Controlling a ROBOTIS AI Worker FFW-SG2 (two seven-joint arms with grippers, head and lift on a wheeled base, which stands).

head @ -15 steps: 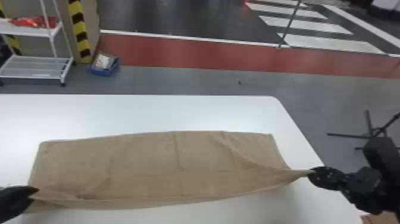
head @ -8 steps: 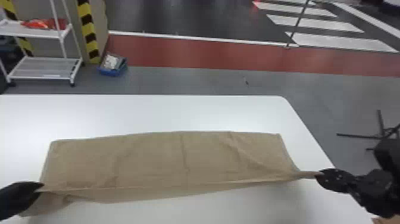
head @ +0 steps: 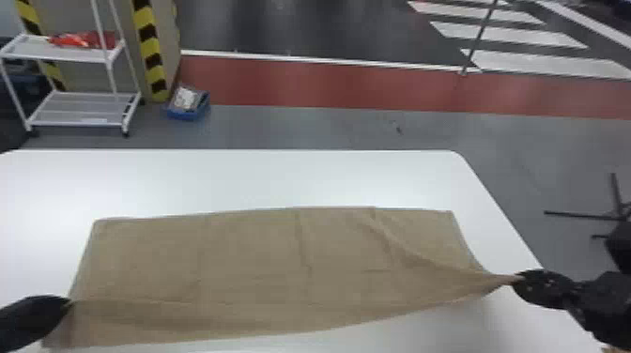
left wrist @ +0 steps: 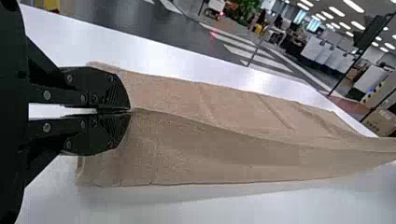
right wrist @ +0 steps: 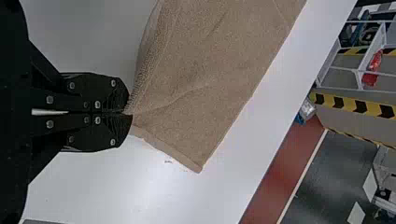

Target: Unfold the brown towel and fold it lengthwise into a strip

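In the head view, the flat brown cloth towel (head: 263, 253) lies on the white table (head: 281, 178), its long axis running from the lower left towards the right of the frame. It stretches between the grippers, neither clearly nearer, each at its own end. The far long edge lies up-frame from both sets of fingers — the line that a lengthwise fold would probably have to meet evenly.

At lower left, the black left gripper (head: 69, 304) has its fingers pressed together on the cloth, a flap hanging past them. At right, the black right gripper (head: 516, 278) is closed too, pinching cloth drawn out to a narrow point. The towel looks mostly flat, with faint creases across it and slanting ripples towards the right hold — uneven tension there could skew the fold.
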